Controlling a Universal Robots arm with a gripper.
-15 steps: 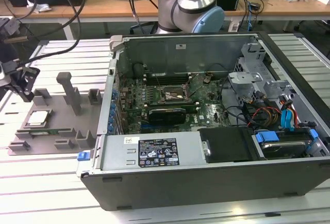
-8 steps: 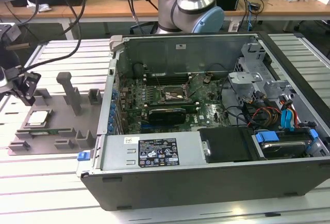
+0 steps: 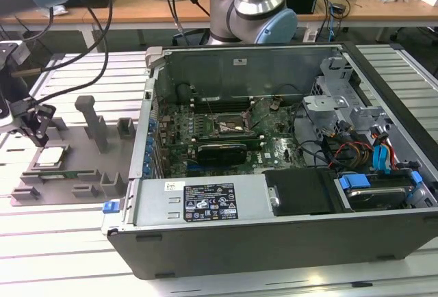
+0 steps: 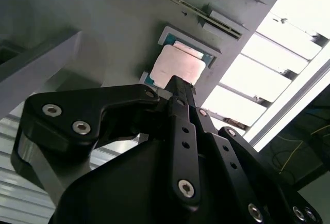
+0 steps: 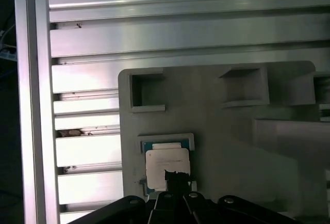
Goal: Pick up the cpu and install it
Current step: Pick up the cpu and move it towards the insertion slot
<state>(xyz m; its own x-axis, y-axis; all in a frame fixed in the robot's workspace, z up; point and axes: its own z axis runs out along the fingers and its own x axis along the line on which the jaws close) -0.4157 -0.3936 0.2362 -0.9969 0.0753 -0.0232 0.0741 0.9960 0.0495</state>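
The cpu (image 3: 52, 157) is a small silver-topped square lying flat in a recess of the grey moulded tray (image 3: 89, 174) at the exterior view's left. My gripper (image 3: 34, 133) hangs just above it and a little off its middle, shut, with nothing held. In both wrist views the black gripper tip (image 4: 178, 85) (image 5: 175, 175) overlaps the near edge of the cpu (image 4: 178, 65) (image 5: 164, 161), which sits in the tray (image 4: 103, 28) (image 5: 232, 146). The dark square socket (image 3: 229, 124) sits on the motherboard inside the open computer case (image 3: 205, 235).
Upright posts (image 3: 92, 122) stand on the tray beside the gripper. The case's metal walls, drive cage (image 3: 335, 98) and cables surround the motherboard. The slatted aluminium table (image 3: 61, 235) runs under everything. The arm's base (image 3: 253, 9) stands behind the case.
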